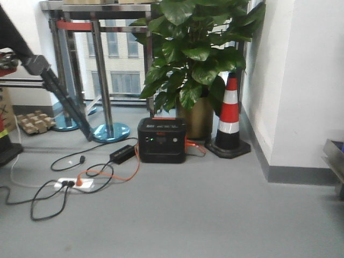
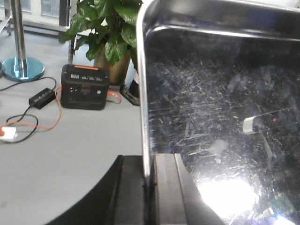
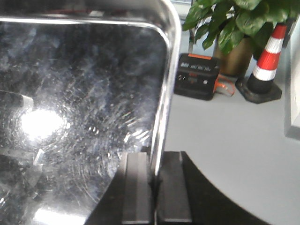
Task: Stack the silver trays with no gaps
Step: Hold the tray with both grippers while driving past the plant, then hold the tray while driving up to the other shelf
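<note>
Silver tray [image 2: 220, 117] held up between two robot arms, seen close from both wrist cameras. The left gripper [image 2: 149, 164] has its two black fingers pinched onto the tray's rolled rim on one side. The right gripper [image 3: 154, 159] is clamped the same way on a rim that appears to be the opposite side of the same tray. The tray hangs in the air above a grey floor [image 1: 215, 215], with a black and orange power station [image 1: 162, 140], a potted plant [image 1: 193, 54] and a striped traffic cone [image 1: 229, 115] well behind it.

This looks like the carrying step: one tray lifted and not yet set down. No second tray can be made out, so the target stack is out of sight. The next move likely calls for keeping the tray level, lining its corners up over another tray, and lowering it until it nests flush.

The tray is shallow polished steel with rounded corners. Its base is covered in fine scratches and bright glare spots.
</note>
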Action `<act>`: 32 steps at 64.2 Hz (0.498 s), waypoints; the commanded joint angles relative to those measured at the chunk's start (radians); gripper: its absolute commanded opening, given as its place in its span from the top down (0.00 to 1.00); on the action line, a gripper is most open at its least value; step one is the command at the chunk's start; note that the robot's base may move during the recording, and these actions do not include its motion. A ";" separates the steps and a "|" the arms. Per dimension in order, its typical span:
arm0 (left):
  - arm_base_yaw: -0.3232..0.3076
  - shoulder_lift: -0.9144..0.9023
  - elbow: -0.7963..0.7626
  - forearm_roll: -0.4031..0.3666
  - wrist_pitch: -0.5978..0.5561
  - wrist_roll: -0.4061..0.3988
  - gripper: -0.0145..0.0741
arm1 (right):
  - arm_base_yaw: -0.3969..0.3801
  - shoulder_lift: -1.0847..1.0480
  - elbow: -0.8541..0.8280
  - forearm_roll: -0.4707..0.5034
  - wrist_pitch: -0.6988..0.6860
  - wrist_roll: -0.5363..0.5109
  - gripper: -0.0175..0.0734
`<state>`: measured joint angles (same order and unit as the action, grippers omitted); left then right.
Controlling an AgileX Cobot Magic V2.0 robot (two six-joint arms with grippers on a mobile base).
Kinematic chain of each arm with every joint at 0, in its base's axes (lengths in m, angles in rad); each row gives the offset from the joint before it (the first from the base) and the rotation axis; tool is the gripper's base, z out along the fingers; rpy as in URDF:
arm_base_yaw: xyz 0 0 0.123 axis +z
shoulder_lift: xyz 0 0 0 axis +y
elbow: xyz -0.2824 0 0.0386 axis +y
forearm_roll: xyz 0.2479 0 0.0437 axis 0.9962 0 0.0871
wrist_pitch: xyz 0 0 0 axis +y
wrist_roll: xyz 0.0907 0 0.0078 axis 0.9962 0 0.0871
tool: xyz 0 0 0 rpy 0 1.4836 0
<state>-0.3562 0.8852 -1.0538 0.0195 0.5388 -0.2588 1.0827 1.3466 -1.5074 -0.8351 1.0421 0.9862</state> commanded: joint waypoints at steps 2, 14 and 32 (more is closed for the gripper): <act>-0.010 -0.001 -0.008 -0.033 -0.057 0.004 0.85 | 0.007 -0.007 -0.005 -0.006 -0.093 -0.019 0.88; -0.010 -0.001 -0.008 -0.033 -0.057 0.004 0.85 | 0.007 -0.007 -0.005 -0.006 -0.093 -0.019 0.88; -0.010 -0.001 -0.008 -0.033 -0.057 0.004 0.85 | 0.007 -0.007 -0.005 -0.006 -0.093 -0.019 0.88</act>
<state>-0.3562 0.8852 -1.0538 0.0195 0.5388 -0.2588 1.0827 1.3466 -1.5074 -0.8360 1.0405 0.9862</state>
